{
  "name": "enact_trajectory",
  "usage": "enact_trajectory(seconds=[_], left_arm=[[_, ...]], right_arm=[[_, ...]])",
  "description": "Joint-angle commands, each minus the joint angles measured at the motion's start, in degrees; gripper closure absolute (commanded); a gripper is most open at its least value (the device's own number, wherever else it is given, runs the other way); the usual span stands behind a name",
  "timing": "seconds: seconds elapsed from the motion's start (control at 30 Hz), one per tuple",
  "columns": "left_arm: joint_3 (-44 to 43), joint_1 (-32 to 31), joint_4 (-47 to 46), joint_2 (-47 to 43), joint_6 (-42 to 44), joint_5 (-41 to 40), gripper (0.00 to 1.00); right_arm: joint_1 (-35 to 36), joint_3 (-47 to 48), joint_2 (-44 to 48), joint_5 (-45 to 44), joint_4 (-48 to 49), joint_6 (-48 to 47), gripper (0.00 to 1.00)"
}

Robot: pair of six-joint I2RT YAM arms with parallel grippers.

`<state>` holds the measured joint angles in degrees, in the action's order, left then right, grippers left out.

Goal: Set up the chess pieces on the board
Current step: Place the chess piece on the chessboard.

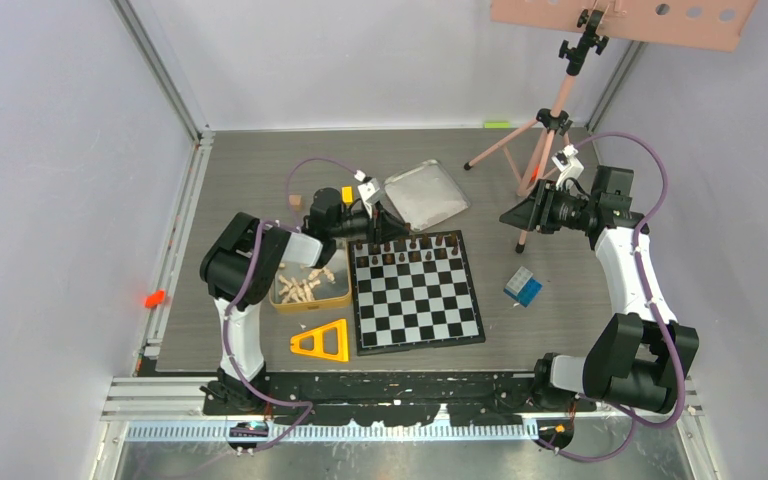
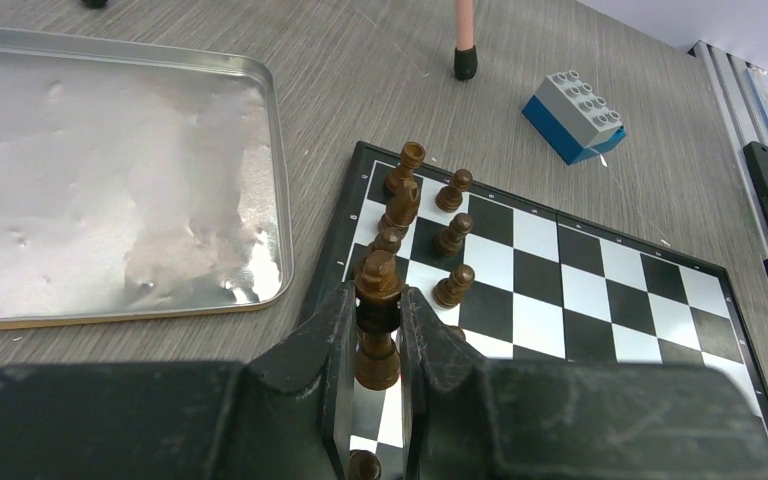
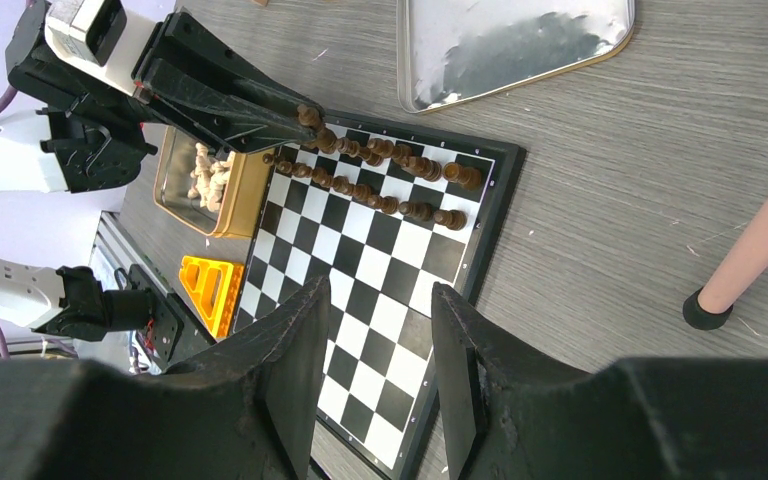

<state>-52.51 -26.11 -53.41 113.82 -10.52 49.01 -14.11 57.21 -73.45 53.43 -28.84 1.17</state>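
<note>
The black-and-white board (image 1: 415,300) lies in the middle of the table. Dark brown chess pieces (image 1: 410,246) stand in two rows along its far edge. In the left wrist view my left gripper (image 2: 378,310) is shut on a dark brown piece (image 2: 378,345), held upright over the edge row near the middle of the board's far edge. Other dark pieces (image 2: 452,235) stand just beyond it. Pale beige pieces (image 1: 303,286) lie heaped in the gold tin left of the board. My right gripper (image 3: 380,300) hangs open and empty, high above the table right of the board (image 3: 380,250).
A silver tin lid (image 1: 427,193) lies behind the board, close to the left gripper. A yellow triangular block (image 1: 323,341) sits at the front left, a blue-and-grey toy brick (image 1: 523,287) right of the board. Pink tripod legs (image 1: 545,140) stand at the back right.
</note>
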Motion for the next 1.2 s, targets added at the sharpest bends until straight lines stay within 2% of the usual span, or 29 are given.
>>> enact_trajectory(seconds=[0.0,0.6,0.87,1.17], left_arm=[[0.37,0.18,-3.02,-0.49,0.60,-0.76,0.85],[1.54,0.18,-2.05,-1.66,1.56,-1.11,0.76],[1.68,0.18,-3.36,-1.31,-0.86,-1.45,0.71],[1.74,0.18,-3.11,-1.49,-0.63,-1.68,0.70]], right_arm=[[-0.04,0.19,0.50,0.36,0.65,-0.91,0.52],[-0.04,0.18,0.63,0.36,0.70,-0.91,0.52],[-0.04,0.20,0.71,0.61,0.74,-0.91,0.52],[-0.02,0.09,1.09,0.62,0.88,-0.91,0.52]])
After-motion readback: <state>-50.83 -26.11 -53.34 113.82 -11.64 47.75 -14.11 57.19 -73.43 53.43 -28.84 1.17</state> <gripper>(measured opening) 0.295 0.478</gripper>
